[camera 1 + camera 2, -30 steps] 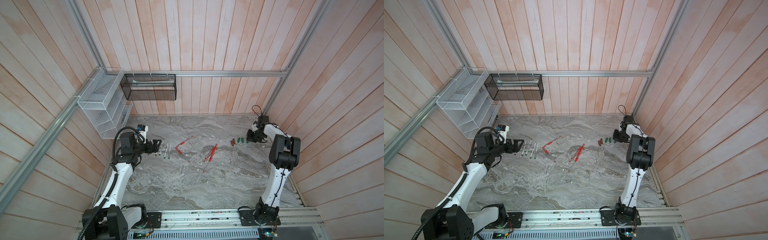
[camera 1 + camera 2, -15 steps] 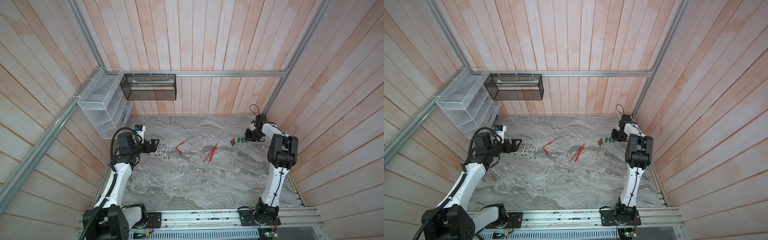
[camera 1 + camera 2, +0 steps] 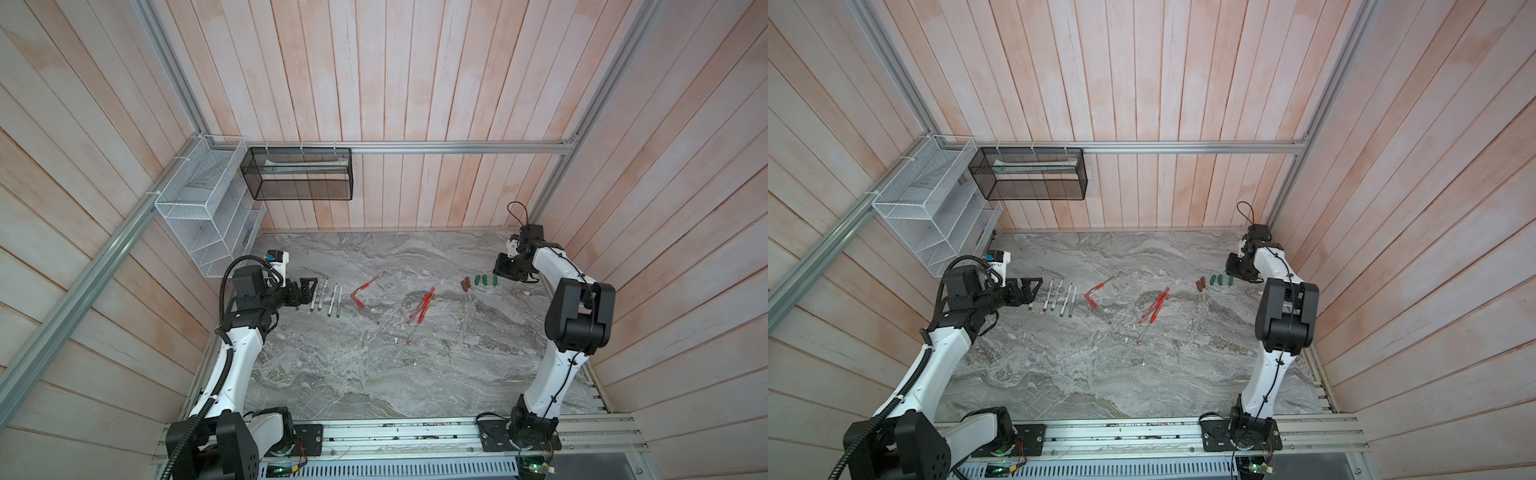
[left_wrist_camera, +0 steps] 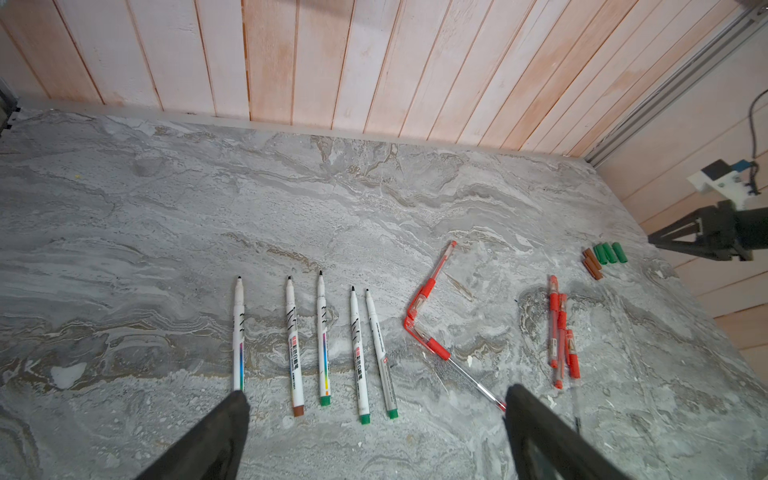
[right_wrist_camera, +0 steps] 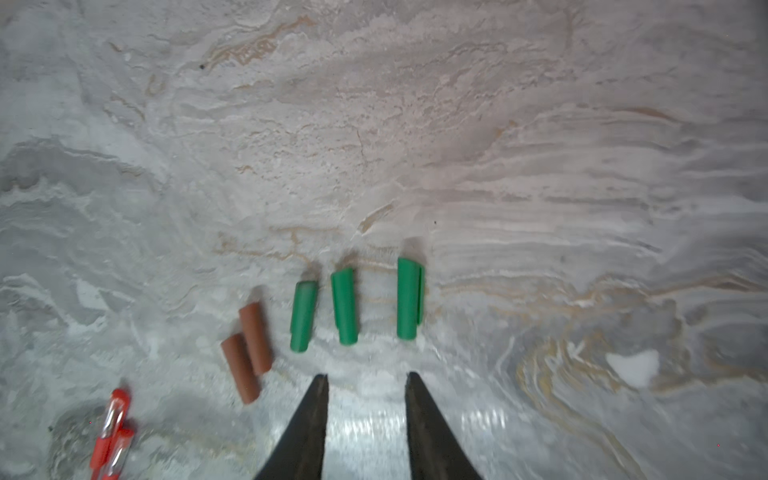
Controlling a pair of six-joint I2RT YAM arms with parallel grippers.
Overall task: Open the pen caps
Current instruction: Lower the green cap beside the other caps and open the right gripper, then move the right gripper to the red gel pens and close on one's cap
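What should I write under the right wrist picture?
Three green caps and two brown caps lie before the right gripper, jaws open.

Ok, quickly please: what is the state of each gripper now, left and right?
Left gripper: open, holding nothing.
Right gripper: open, holding nothing; the green caps lie loose on the table just ahead of it.

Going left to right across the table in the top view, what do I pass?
Left gripper, white markers, L-shaped red pens, red pen pile, brown caps, green caps, right gripper.
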